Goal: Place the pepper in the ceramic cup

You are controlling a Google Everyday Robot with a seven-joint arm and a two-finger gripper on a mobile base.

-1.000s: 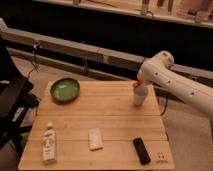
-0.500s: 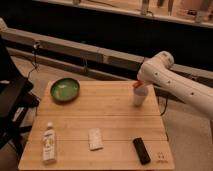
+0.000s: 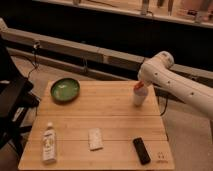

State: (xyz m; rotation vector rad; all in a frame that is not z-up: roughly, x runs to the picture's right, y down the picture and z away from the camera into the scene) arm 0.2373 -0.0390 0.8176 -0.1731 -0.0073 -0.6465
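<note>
A small white ceramic cup [image 3: 139, 96] stands near the right edge of the wooden table [image 3: 107, 120]. The orange-red pepper [image 3: 139, 85] shows right at the cup's rim, at the tip of my white arm. My gripper [image 3: 140, 84] is directly above the cup, mostly hidden behind the arm's end. I cannot tell whether the pepper is held or resting in the cup.
A green round bowl [image 3: 65, 89] sits at the table's far left. A clear plastic bottle [image 3: 48, 143] lies at the front left, a white packet [image 3: 95, 138] in the front middle, a black remote [image 3: 141, 150] at the front right. A dark chair [image 3: 10, 100] stands to the left.
</note>
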